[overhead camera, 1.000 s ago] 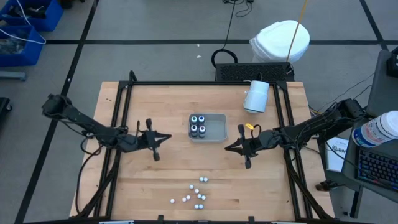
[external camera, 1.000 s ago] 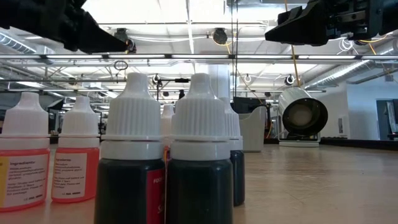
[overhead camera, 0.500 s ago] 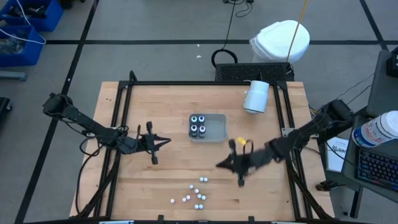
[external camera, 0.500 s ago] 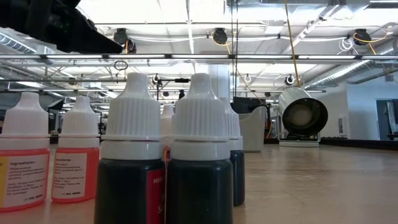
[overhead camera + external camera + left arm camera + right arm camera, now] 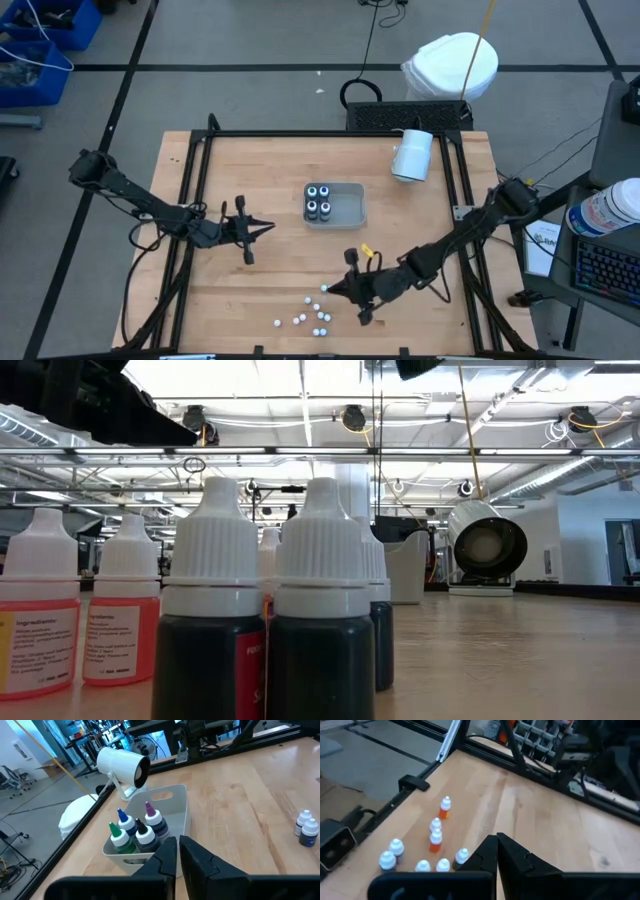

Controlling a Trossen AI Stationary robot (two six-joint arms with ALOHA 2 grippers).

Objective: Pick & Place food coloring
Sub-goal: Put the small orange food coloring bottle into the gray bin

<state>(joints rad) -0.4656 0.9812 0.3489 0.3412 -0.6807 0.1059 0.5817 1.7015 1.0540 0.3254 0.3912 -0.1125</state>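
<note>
Wooden table has four bottles [image 5: 318, 201] parked in the tray [image 5: 350, 206], loose ones [image 5: 312, 314] nearby, my right gripper [image 5: 338, 291] clenched empty.

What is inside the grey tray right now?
The grey tray holds four food coloring bottles, clustered upright at one end; the rest shows bare floor. In the left wrist view their tips are green, blue, purple and dark. Their lower bodies are hidden by the tray wall.

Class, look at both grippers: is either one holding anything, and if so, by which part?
Nothing is held. The left gripper and right gripper are both empty.
</note>
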